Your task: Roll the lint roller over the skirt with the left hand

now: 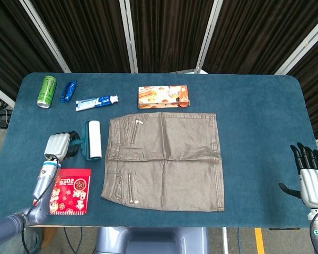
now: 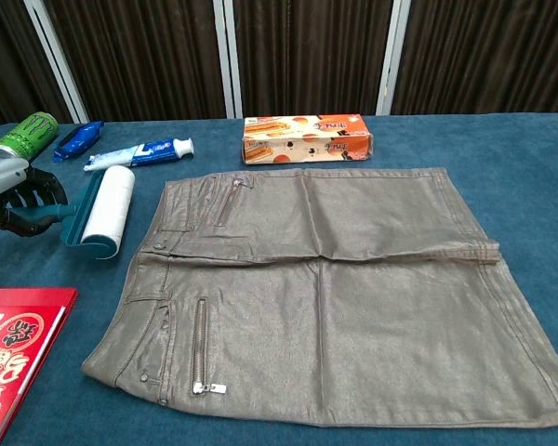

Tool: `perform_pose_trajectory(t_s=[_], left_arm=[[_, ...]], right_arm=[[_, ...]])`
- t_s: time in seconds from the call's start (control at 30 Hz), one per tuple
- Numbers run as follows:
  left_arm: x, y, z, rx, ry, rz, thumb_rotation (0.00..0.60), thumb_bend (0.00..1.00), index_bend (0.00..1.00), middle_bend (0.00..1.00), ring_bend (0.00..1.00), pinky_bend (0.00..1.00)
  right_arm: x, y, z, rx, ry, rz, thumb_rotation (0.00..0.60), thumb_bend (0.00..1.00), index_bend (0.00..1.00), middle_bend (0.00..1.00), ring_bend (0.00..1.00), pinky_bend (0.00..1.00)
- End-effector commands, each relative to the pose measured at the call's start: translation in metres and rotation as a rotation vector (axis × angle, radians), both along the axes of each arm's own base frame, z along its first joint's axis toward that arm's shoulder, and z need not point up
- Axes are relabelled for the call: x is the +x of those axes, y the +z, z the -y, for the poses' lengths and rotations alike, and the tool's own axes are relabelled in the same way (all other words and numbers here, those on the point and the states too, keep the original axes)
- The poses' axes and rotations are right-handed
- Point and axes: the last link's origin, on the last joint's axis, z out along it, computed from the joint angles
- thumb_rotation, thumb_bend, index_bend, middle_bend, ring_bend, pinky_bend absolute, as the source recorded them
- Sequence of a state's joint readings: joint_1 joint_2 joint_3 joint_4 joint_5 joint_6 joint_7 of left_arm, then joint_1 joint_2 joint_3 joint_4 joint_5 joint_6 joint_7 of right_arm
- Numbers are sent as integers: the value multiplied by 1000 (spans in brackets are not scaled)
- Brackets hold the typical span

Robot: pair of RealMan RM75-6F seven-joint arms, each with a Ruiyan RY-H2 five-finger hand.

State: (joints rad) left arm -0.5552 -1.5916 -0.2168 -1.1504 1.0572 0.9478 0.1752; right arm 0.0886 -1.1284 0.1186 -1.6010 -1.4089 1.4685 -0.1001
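A grey-brown skirt (image 1: 166,160) (image 2: 335,288) lies flat in the middle of the blue table. Just left of its waistband is the lint roller (image 1: 93,139) (image 2: 105,207), a white roll in a teal frame. My left hand (image 1: 60,145) (image 2: 23,200) grips the roller's teal handle, fingers wrapped round it. The roller looks slightly lifted and sits off the skirt. My right hand (image 1: 309,177) hovers at the table's right front edge, fingers spread, holding nothing.
A red booklet (image 1: 70,191) (image 2: 14,348) lies at the front left. A green can (image 1: 46,90), a blue packet (image 1: 68,91) and a toothpaste tube (image 1: 97,102) sit at the back left. An orange box (image 1: 164,96) stands behind the skirt.
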Motion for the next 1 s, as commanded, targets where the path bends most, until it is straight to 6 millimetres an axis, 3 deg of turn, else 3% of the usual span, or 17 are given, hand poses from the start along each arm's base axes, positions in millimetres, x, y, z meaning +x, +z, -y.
perform_pose_trajectory(t_s=[0.03, 0.2, 0.4, 0.67, 1.0], left_arm=[[22, 26, -1, -4, -82, 13, 600, 740, 573, 532, 416, 424], [56, 45, -4, -56, -181, -33, 600, 761, 575, 532, 416, 427], [105, 47, -14, -119, -308, -124, 600, 765, 580, 535, 420, 436], [173, 20, -21, -231, -465, -245, 600, 778, 580, 536, 421, 437], [220, -20, -23, -292, -556, -311, 600, 781, 580, 536, 420, 438]], right_arm=[[0, 0, 0, 1, -1, 5, 600, 0, 0, 0, 0, 0], [-1, 3, 1, -5, -10, 16, 600, 0, 0, 0, 0, 0], [-3, 4, 3, -9, -22, 24, 600, 0, 0, 0, 0, 0], [-9, 6, 7, -10, -52, 37, 600, 0, 0, 0, 0, 0], [-18, 12, 11, -27, -90, 55, 600, 0, 0, 0, 0, 0]])
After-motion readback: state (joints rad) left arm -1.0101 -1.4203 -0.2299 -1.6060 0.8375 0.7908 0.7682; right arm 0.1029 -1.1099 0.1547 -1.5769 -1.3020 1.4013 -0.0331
